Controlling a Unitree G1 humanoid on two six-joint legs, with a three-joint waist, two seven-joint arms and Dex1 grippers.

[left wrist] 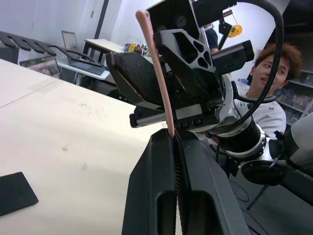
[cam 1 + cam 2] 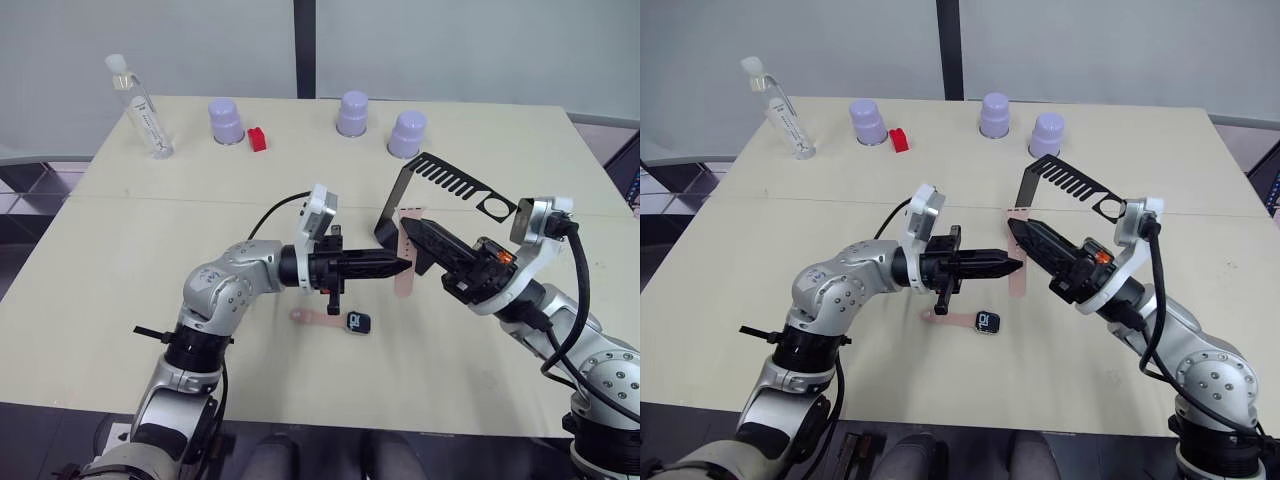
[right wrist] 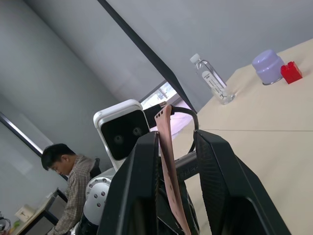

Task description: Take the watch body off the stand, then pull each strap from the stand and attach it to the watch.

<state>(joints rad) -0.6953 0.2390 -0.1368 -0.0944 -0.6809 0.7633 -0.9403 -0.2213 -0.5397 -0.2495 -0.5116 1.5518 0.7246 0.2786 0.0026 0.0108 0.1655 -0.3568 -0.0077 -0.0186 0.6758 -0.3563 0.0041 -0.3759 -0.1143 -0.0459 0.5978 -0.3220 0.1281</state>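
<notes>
Between the stand (image 2: 440, 180) and the watch body (image 2: 359, 322) on the counter (image 2: 120, 270), left gripper (image 2: 402, 268) fingers pinch the strap (image 2: 404, 262) — thin, floppy, so I'd regrip near its end — right gripper (image 3: 171, 161) fingers parted around it.

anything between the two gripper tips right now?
Yes: a pink strap hangs upright between the left gripper and right gripper, pinched by the left; clearest in the left eye view.
</notes>
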